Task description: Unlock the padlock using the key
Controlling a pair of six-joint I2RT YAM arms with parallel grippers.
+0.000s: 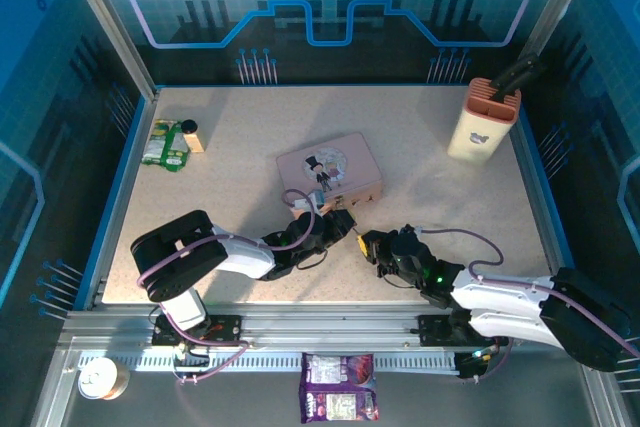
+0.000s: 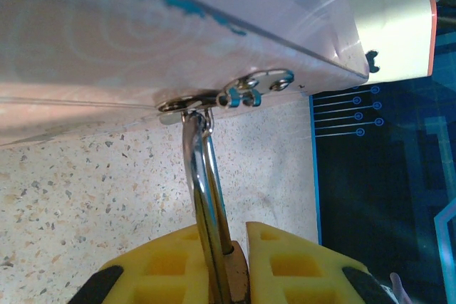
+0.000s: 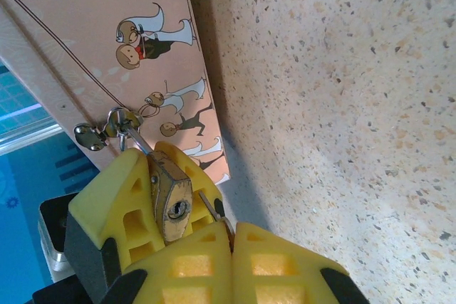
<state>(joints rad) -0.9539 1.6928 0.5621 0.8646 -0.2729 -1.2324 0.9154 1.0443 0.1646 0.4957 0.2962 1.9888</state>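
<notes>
Left tool point(image 2: 229, 265) grips a brass padlock point(image 3: 171, 201) with thin silvery shackle point(image 2: 201, 176).

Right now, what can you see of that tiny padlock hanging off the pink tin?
The padlock is a small brass-coloured block with a thin silvery shackle. Its keyhole faces the right wrist camera and looks empty. The shackle runs through the metal hasp on the pink tin. The yellow left fingers clamp its body on both sides. What seems to be the key, a grey sliver in the right fingers, lies just beside it.
</notes>
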